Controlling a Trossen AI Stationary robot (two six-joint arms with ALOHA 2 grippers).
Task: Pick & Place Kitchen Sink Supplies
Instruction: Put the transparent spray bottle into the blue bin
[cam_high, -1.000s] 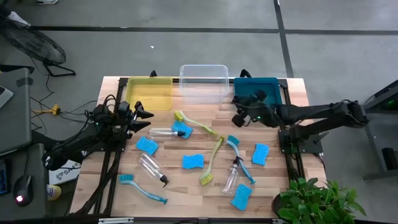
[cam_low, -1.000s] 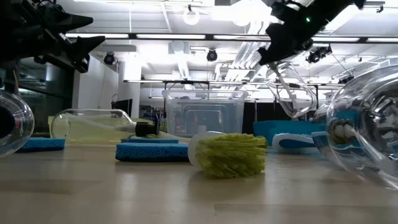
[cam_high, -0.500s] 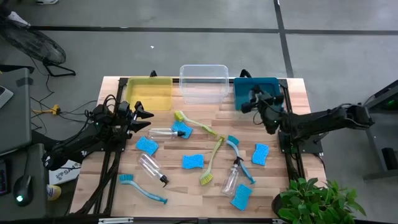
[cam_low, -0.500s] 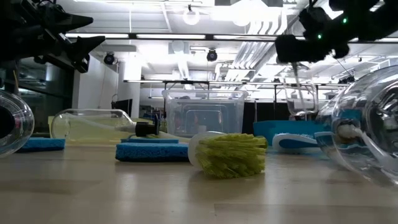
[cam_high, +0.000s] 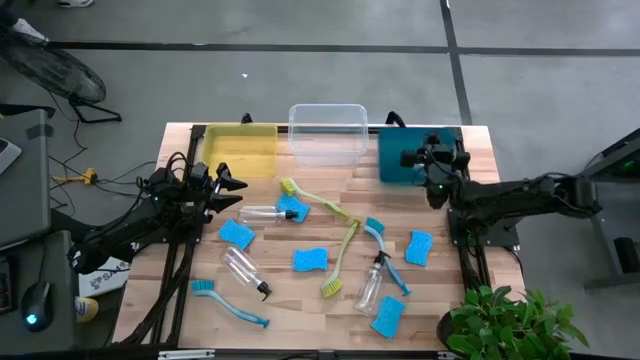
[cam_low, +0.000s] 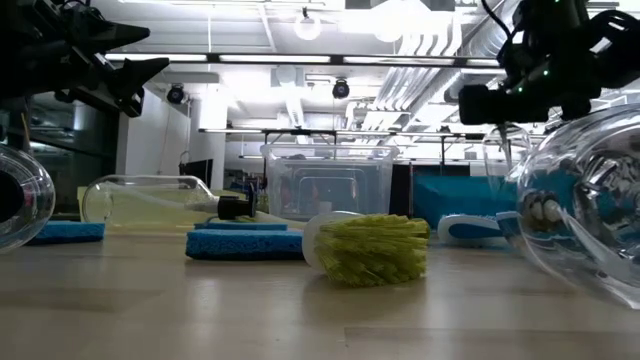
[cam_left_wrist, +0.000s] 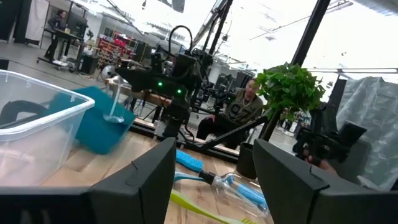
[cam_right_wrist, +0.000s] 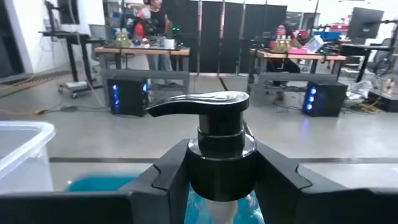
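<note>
Above the teal bin (cam_high: 402, 158), a pump bottle (cam_right_wrist: 217, 155) is clamped by the right gripper (cam_high: 432, 160). Beside the yellow bin (cam_high: 240, 150), the left gripper (cam_high: 232, 192) is held with fingers apart, empty.

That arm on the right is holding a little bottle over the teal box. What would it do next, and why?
Probably lower it a little and open its fingers. The right gripper is clamped on the pump bottle at its black nozzle, and in the high view it hangs over the teal bin, so the bottle should drop inside. The left gripper waits open near the yellow bin.
</note>
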